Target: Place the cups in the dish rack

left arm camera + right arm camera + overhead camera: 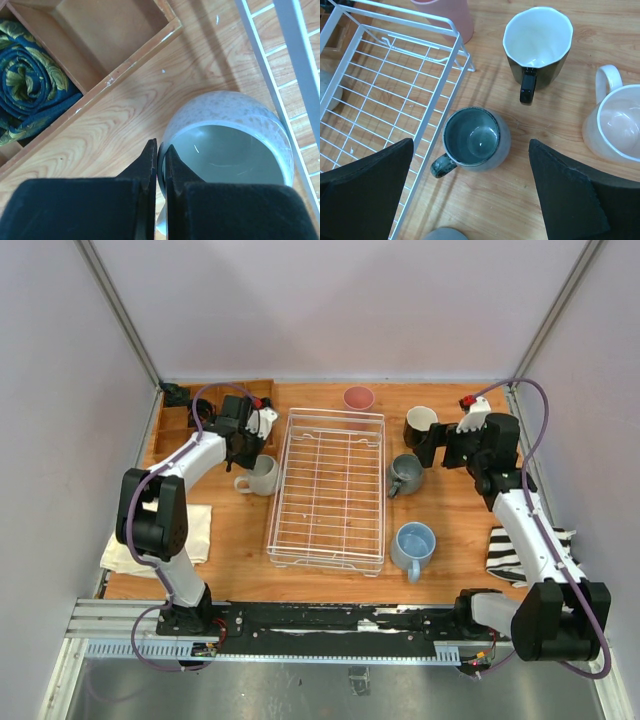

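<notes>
The white wire dish rack [328, 490] stands empty mid-table; it also shows in the right wrist view [380, 85]. My left gripper [260, 447] is shut on the rim of the white mug [235, 145], one finger inside and one outside, the mug [262, 476] just left of the rack. My right gripper [471, 145] is open above the grey-green mug [476, 137], right of the rack. The black mug [537, 45], the pale pink mug [620, 125] and the pink tumbler [447, 12] stand beyond it. The light blue mug [414, 544] stands nearer.
A brown wooden compartment tray [125, 65] at the back left holds a rolled blue-and-gold cloth [30, 75]. A white cloth [190, 530] lies at the left edge and a striped cloth [510, 555] at the right edge.
</notes>
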